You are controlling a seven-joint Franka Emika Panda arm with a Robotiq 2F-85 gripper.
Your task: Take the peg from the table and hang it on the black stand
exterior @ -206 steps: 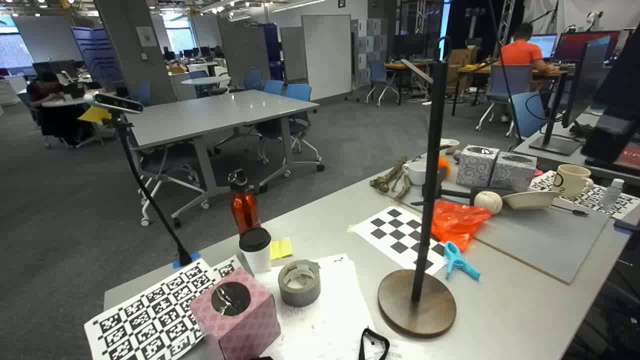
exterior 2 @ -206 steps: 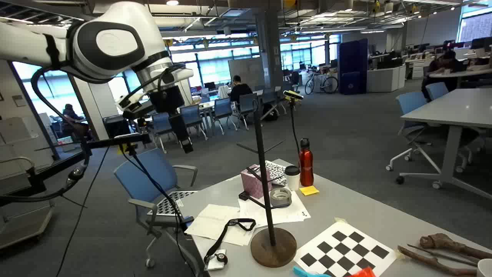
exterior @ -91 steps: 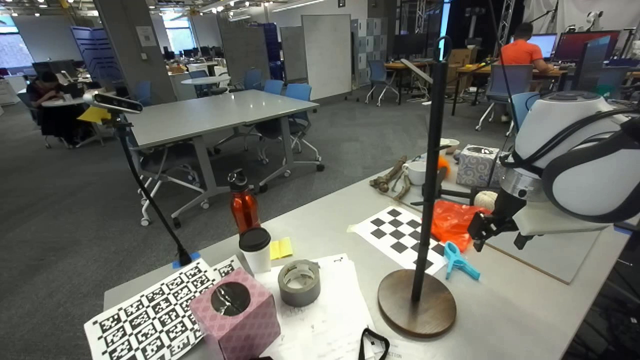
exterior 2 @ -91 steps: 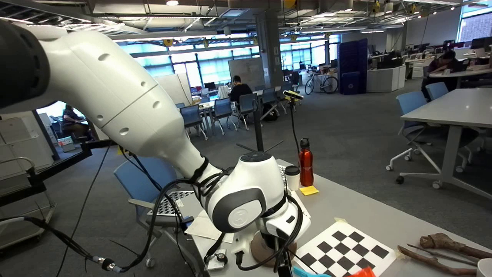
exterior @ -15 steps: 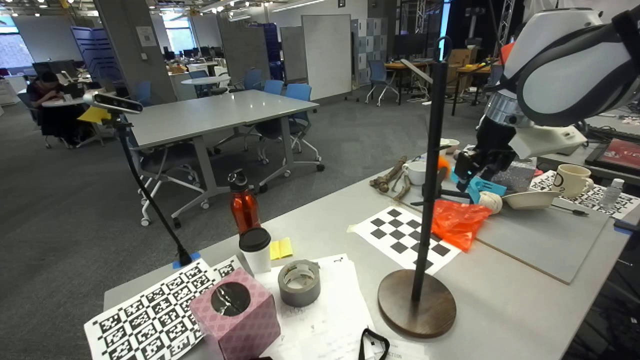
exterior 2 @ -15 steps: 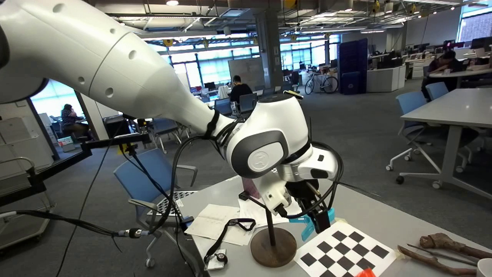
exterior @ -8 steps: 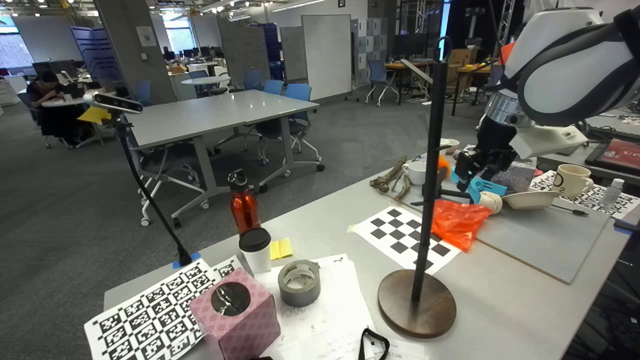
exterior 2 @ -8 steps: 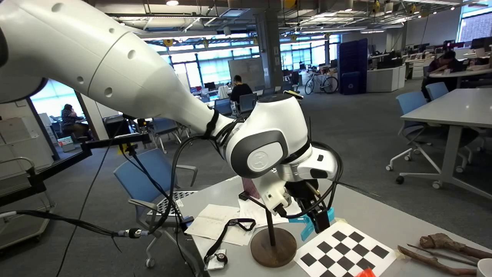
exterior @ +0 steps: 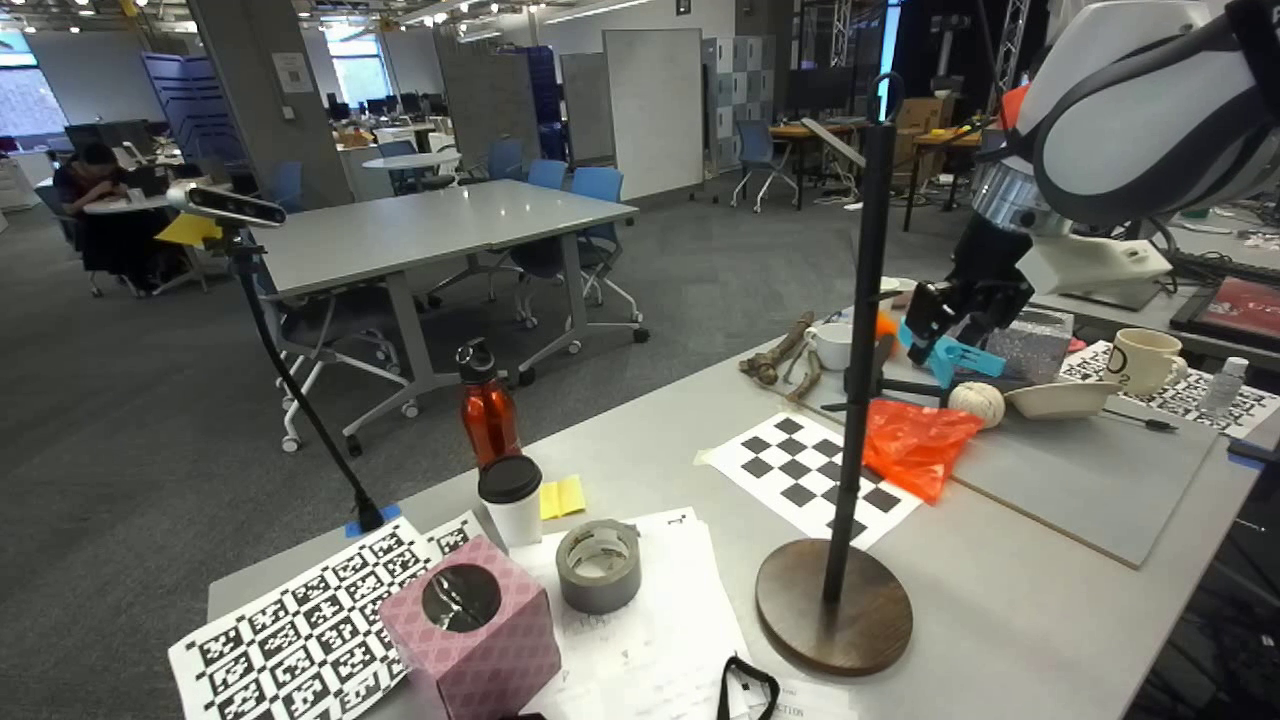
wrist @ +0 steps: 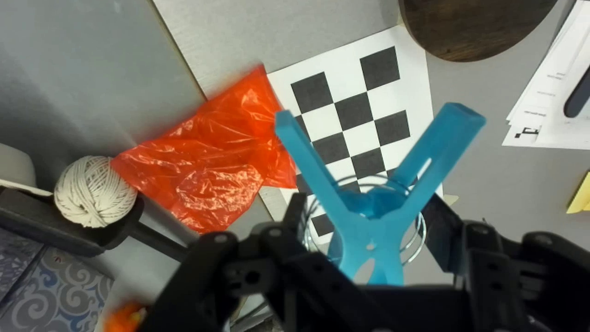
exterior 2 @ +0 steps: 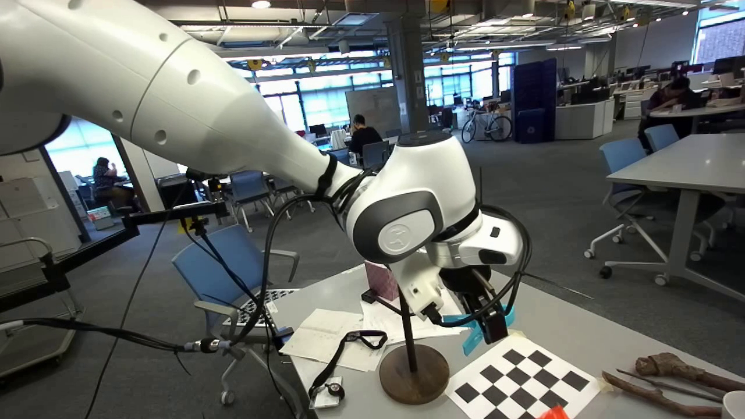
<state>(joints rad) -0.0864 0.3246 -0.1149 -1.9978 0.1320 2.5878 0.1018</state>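
You're raising the peg (wrist: 373, 230) slightly, and your gripper (wrist: 368, 216) is clenching it. It's riding in the air, apart from the black stand (exterior: 862, 345) and below its top; the pick is looking finished, so hanging is remaining.

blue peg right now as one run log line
gripper: shut on blue peg | blue peg: held above table | black stand: upright, blue peg not on it | hang step: not yet done

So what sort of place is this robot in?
Probably a big shared office, maybe a robot lab too: there's a robot arm, and a long grey table with blue chairs beside it.
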